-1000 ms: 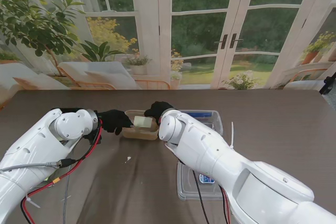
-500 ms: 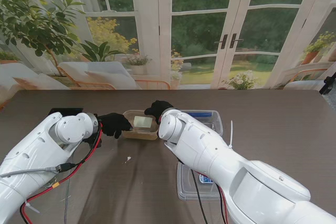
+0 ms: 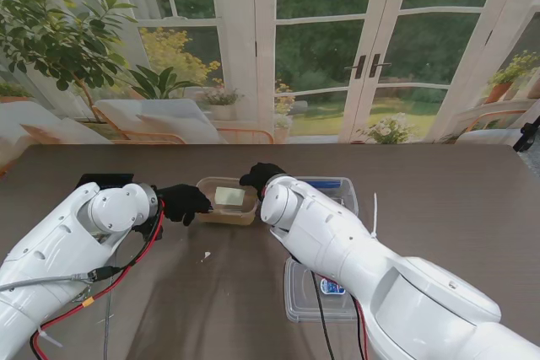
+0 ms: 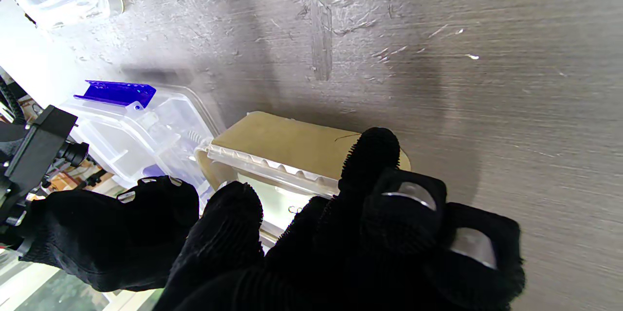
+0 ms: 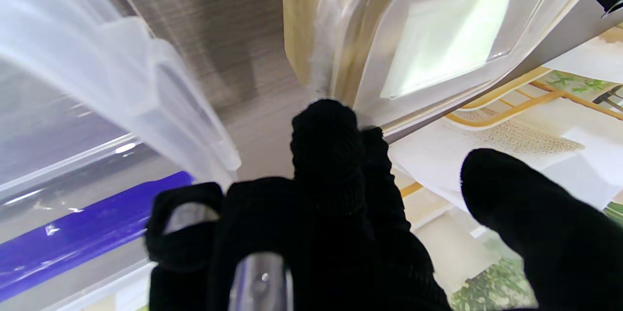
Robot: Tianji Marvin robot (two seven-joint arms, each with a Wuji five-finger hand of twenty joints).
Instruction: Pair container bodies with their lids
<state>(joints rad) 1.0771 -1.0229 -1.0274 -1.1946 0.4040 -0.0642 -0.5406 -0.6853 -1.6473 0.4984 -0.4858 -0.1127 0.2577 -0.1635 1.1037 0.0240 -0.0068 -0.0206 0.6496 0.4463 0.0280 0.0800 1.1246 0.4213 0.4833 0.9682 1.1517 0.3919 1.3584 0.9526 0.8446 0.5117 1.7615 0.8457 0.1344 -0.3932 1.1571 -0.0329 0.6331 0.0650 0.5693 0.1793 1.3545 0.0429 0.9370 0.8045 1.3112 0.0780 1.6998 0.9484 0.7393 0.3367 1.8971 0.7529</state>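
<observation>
Tan container: sits at 12 o'clock from me on the table (image 3: 439, 200), mid-table, with a clear lid (image 3: 229, 196) lying on its top; body (image 3: 221, 214) and lid both show in my left wrist view too.
Left hand (image 3: 181, 201): at the tan container's 9 o'clock end; my fingertips (image 4: 370, 150) rest on or by its rim, fingers loosely curled. Whether I grip it, I cannot tell.
Right hand (image 3: 261, 176): at the container's 3 o'clock corner; one fingertip (image 5: 323, 121) touches the lid's edge, thumb held apart.
Clear box with blue latch (image 3: 331, 186): just beside the tan container at 3 o'clock.
Second clear lid (image 3: 316, 297): nearer to me, under my right arm.
</observation>
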